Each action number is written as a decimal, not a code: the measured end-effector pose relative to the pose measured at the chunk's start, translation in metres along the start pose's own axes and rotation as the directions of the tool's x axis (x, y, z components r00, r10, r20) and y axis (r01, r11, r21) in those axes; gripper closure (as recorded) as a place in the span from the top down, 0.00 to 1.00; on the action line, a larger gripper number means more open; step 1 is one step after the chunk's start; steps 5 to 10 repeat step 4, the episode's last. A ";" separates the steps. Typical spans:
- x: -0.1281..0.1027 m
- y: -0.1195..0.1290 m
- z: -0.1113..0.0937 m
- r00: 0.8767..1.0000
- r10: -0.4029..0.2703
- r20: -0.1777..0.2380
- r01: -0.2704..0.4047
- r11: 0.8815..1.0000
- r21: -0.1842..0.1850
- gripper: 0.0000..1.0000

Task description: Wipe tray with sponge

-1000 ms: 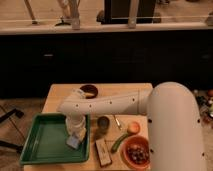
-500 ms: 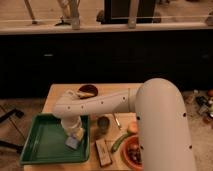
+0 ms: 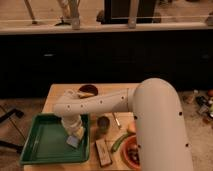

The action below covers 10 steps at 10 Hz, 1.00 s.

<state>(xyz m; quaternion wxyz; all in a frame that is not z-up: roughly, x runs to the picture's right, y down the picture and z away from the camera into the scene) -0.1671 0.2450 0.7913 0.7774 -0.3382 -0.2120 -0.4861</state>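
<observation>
A large green tray (image 3: pixel 45 145) lies on the left of the wooden table. A small blue sponge with a pale side (image 3: pixel 75 139) rests on the tray's floor near its right rim. My gripper (image 3: pixel 74 132) reaches down from the white arm onto the sponge, right above it and touching it. The wrist hides most of the gripper.
A dark bowl (image 3: pixel 88 91) sits at the back of the table. A small cup (image 3: pixel 103 123), a black-and-white block (image 3: pixel 103 152), a green vegetable (image 3: pixel 119 142), an orange fruit (image 3: pixel 131 127) and a red bowl (image 3: pixel 131 152) stand right of the tray. The table edge is close on the left.
The arm has barely moved over the tray and the sponge has stayed in the same spot; the white upper arm still fills about the same part of the right side.
</observation>
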 end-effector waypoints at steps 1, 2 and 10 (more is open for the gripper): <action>0.004 -0.003 0.001 1.000 -0.008 0.000 0.008 1.000 0.001 0.01; 0.007 -0.008 0.001 1.000 -0.019 0.002 0.019 1.000 0.003 0.01; 0.009 -0.021 0.003 0.998 -0.054 0.011 0.054 0.998 0.013 0.01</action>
